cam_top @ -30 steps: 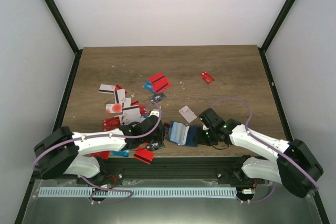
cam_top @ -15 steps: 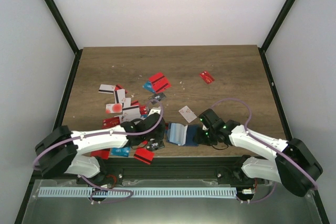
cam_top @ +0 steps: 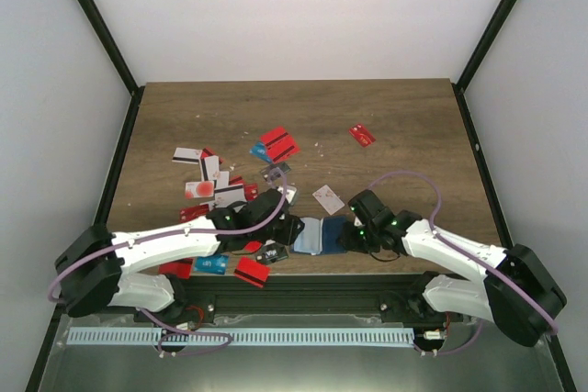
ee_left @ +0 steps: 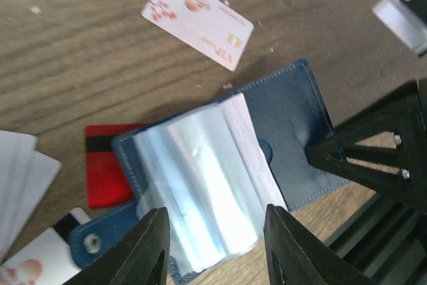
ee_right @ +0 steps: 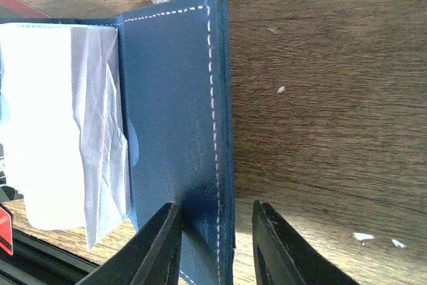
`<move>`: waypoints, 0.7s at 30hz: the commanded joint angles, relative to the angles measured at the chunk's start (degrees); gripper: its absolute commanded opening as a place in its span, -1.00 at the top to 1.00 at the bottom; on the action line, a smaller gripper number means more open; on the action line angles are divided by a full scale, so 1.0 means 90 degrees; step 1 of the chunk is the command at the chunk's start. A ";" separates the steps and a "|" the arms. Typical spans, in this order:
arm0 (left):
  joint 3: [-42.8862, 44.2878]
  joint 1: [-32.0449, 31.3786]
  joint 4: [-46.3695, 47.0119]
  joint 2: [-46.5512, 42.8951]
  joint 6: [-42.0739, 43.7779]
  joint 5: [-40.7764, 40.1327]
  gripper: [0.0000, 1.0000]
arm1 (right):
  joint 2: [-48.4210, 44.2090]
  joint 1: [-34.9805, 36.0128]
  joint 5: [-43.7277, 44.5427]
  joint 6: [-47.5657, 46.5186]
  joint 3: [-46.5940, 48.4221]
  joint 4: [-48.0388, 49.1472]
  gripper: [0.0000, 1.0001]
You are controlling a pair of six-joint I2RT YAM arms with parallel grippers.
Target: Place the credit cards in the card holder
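The card holder [cam_top: 322,235] lies open near the table's front edge, its clear sleeves [ee_left: 200,185] fanned over the navy cover [ee_right: 170,111]. My left gripper [ee_left: 217,251] hovers open right above the sleeves, nothing between its fingers; from above it [cam_top: 294,229] sits at the holder's left end. My right gripper [ee_right: 217,248] is open astride the cover's outer edge, its left finger [ee_right: 160,245] resting on the cover. Credit cards lie scattered: a white one [ee_left: 198,18] just beyond the holder, a red one [ee_left: 100,171] partly under it, a red and white heap [cam_top: 213,186] further left.
More red cards lie at mid-table [cam_top: 277,144] and toward the right [cam_top: 362,135]. A red card [cam_top: 250,273] and a light-blue one [cam_top: 211,266] sit at the front edge under my left arm. The black front rail [ee_left: 373,231] runs just below the holder.
My left gripper has opened and risen a little at the holder's left end. The sleeves now lie flatter. My right gripper has stayed on the cover.
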 commanded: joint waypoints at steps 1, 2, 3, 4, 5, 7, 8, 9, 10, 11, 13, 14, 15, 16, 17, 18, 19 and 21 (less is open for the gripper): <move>-0.0124 -0.0023 0.0642 0.0366 0.0133 0.0924 0.18 | -0.0064 0.0042 0.0094 -0.0071 -0.0046 0.0117 0.36; -0.0145 -0.0028 0.0779 0.0459 0.0105 0.1078 0.17 | -0.0068 0.0042 0.0091 -0.0065 -0.0057 0.0130 0.37; -0.0149 -0.0023 0.0888 0.0560 0.0089 0.1225 0.15 | -0.0066 0.0042 0.0083 -0.0063 -0.0072 0.0147 0.37; -0.0128 -0.0020 0.0936 0.0659 0.0062 0.1291 0.13 | -0.0072 0.0042 0.0082 -0.0063 -0.0078 0.0158 0.36; -0.0121 -0.0020 0.0964 0.0757 0.0026 0.1310 0.09 | -0.0068 0.0042 0.0080 -0.0064 -0.0088 0.0163 0.36; -0.0102 -0.0021 0.0985 0.0940 -0.0011 0.1278 0.00 | -0.0073 0.0042 0.0076 -0.0073 -0.0094 0.0165 0.37; -0.0092 -0.0019 0.0989 0.1002 -0.0031 0.1250 -0.04 | -0.0060 0.0042 0.0077 -0.0078 -0.0095 0.0171 0.37; -0.0100 -0.0020 0.1005 0.1066 -0.0047 0.1241 -0.08 | -0.0071 0.0044 0.0074 -0.0087 -0.0087 0.0169 0.36; -0.0112 -0.0011 0.1041 0.1139 -0.0058 0.1244 -0.12 | -0.0072 0.0042 0.0071 -0.0088 -0.0092 0.0166 0.37; -0.0117 -0.0019 0.1067 0.1201 -0.0068 0.1249 -0.15 | -0.0072 0.0042 0.0079 -0.0092 -0.0102 0.0170 0.37; -0.0097 -0.0025 0.1091 0.1330 -0.0082 0.1254 -0.19 | -0.0063 0.0042 0.0090 -0.0102 -0.0099 0.0166 0.37; -0.0072 -0.0020 0.1090 0.1401 -0.0083 0.1253 -0.20 | -0.0068 0.0042 0.0095 -0.0106 -0.0111 0.0157 0.36; -0.0063 -0.0019 0.1091 0.1476 -0.0083 0.1259 -0.22 | -0.0071 0.0042 0.0096 -0.0113 -0.0114 0.0159 0.36; -0.0041 -0.0019 0.1100 0.1544 -0.0083 0.1268 -0.23 | -0.0064 0.0042 0.0091 -0.0112 -0.0120 0.0161 0.37; -0.0020 -0.0019 0.1119 0.1616 -0.0083 0.1288 -0.23 | -0.0068 0.0042 0.0100 -0.0112 -0.0123 0.0168 0.37; -0.0007 -0.0014 0.1157 0.1684 -0.0076 0.1313 -0.24 | -0.0066 0.0042 0.0094 -0.0118 -0.0137 0.0193 0.37; 0.0017 -0.0020 0.1173 0.1756 -0.0060 0.1335 -0.24 | -0.0060 0.0042 0.0091 -0.0113 -0.0148 0.0203 0.36; 0.0065 -0.0025 0.1239 0.1884 -0.0045 0.1424 -0.24 | -0.0039 0.0044 0.0084 -0.0130 -0.0160 0.0232 0.36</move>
